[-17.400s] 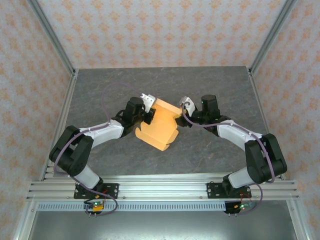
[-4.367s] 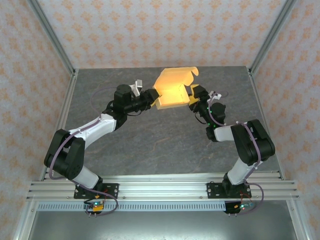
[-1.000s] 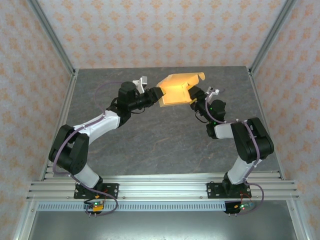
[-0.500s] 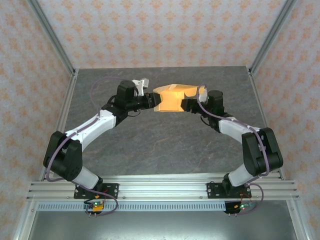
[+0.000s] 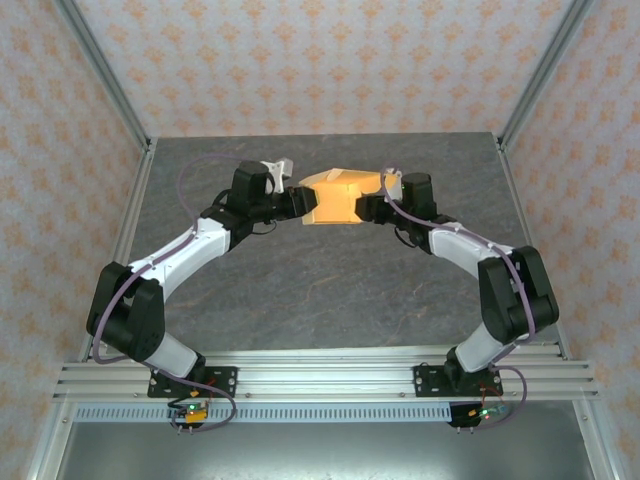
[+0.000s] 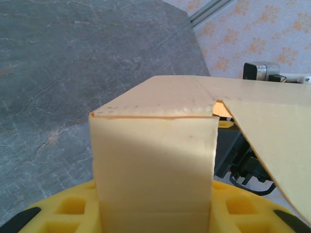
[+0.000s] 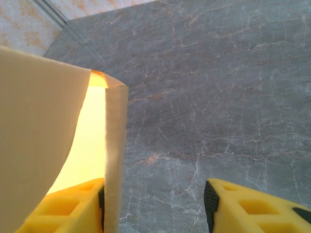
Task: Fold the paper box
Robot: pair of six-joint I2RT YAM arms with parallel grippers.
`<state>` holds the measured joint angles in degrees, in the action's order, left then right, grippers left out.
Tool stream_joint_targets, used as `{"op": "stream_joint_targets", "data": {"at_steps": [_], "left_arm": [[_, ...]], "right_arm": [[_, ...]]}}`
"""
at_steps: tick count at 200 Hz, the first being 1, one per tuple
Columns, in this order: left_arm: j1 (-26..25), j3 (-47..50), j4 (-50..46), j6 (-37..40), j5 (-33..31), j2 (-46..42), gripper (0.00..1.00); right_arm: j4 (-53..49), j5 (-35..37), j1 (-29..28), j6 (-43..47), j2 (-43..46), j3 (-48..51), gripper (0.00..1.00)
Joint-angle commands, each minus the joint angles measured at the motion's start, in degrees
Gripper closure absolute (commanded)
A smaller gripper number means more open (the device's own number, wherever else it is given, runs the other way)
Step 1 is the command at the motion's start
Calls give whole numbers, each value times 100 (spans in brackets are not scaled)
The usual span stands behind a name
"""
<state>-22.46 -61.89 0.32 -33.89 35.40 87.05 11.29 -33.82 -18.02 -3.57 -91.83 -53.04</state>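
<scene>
The paper box [image 5: 335, 198], tan-orange and partly folded, hangs above the far middle of the table between both arms. My left gripper [image 5: 303, 200] grips its left end. In the left wrist view the box [image 6: 153, 160] fills the gap between the yellow fingers [image 6: 68, 211], so that gripper [image 6: 154, 216] is shut on it. My right gripper [image 5: 365, 208] is at the box's right end. In the right wrist view a box wall [image 7: 114, 160] lies against the left finger [image 7: 73, 206]. The other finger [image 7: 243, 204] stands well apart, leaving that gripper [image 7: 154, 194] open.
The grey stone table [image 5: 330, 290] stretches below the box. Aluminium frame posts [image 5: 105, 75] and patterned walls [image 5: 320, 60] close in the sides and back. A metal rail [image 5: 330, 375] runs along the near edge by the arm bases.
The box has gone up and slightly away from me, its upper flap folding over. The right arm has swung round to the box's right end and its jaws have widened slightly. The left grip holds.
</scene>
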Motion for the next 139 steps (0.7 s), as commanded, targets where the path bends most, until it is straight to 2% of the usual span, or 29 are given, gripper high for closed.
{"op": "stream_joint_targets", "data": {"at_steps": [1,25,51,86,139], "left_arm": [[-76,-280,84,267,60,-100,69],[-36,-308,60,-79,-142,-35,71],[70,-388,-250,-687,-372,74,72],[101,-548,-548,-1067,-518,89,72],[178,-607,-900,-1317,-853,76,71]], "right_arm": [[-549,-280,-124,456,-165,-185,42],[3,-751,-38,-112,-81,40,38],[872,-728,123,-1042,58,436,36],[1261,-335,137,-1221,222,948,35],[1569,-239,179,-1433,471,1486,35]]}}
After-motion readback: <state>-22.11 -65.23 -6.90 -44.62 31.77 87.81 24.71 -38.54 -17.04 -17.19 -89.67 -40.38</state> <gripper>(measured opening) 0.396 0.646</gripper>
